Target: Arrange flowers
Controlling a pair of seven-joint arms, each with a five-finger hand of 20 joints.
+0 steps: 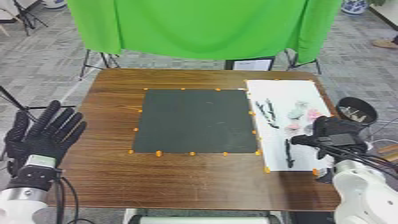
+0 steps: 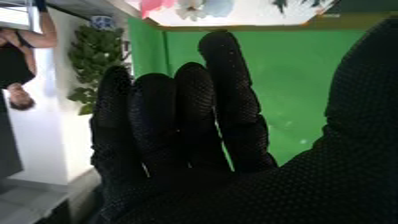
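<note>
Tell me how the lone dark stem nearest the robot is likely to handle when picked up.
The stem is slim for its length, so probably light. It lies nearly straight on the white sheet, which hints at some stiffness. Being so thin, it may slide or roll if nudged before it is gripped.

On the table, a mat is laid left of a sheet. On the sheet, twigs and flowers are spread. A bin is placed right of the table; a cloth is hung behind.
</note>
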